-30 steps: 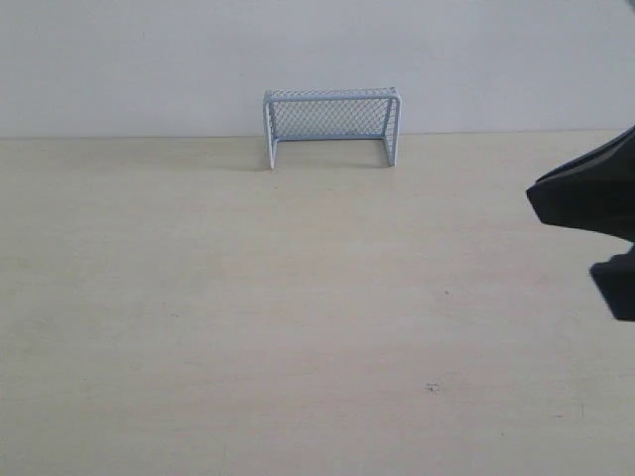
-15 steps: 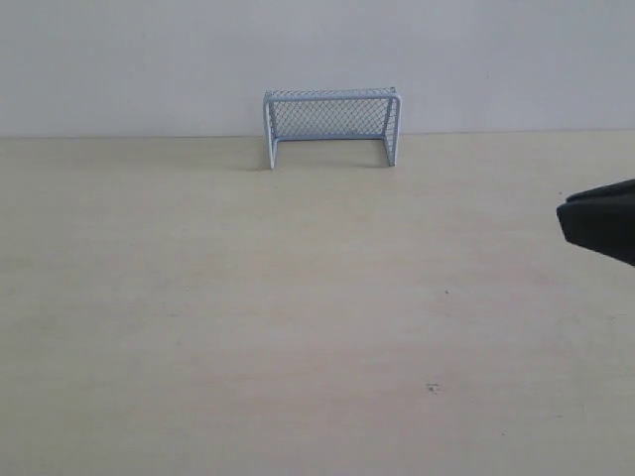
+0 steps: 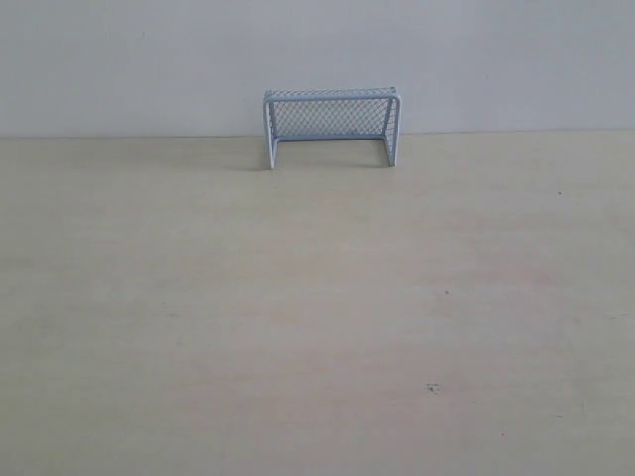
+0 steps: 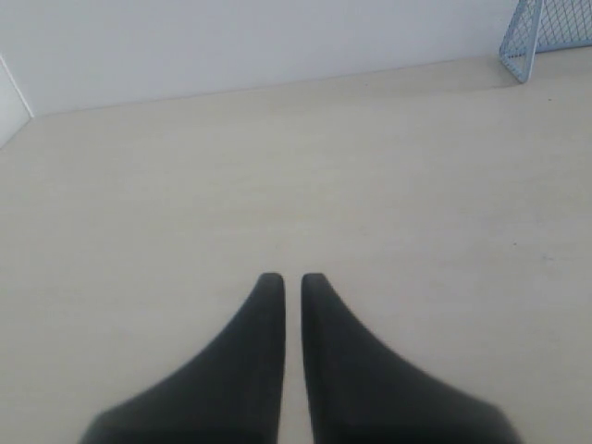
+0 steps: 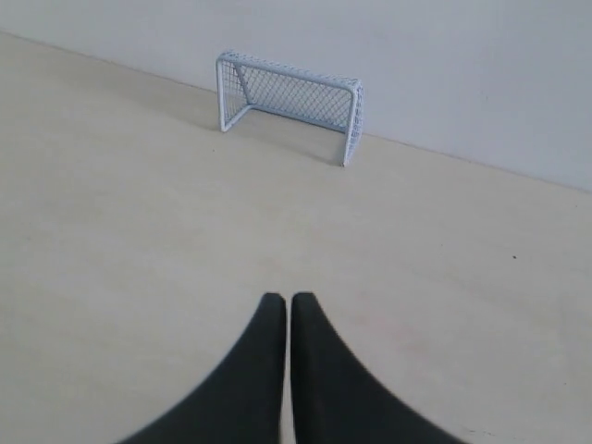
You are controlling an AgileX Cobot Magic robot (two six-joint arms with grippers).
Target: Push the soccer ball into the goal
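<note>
While no black-and-white soccer ball shows in any view, you can't call it scored: small pale-blue mesh-netted goal [image 3: 330, 127] at 12 o'clock on beige wooden table [image 3: 298, 317] looks empty, black left gripper [image 4: 291, 277] and black right gripper [image 5: 287, 299] pinched closed, holding nothing.

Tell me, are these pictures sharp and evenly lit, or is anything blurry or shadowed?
Exterior view: soft, even light, no glare; the goal throws only a faint shadow on the table. Left wrist view: the left gripper is dark and soft-edged, close to the lens. Right wrist view: the right gripper is equally soft, the goal's mesh sharper.
</note>
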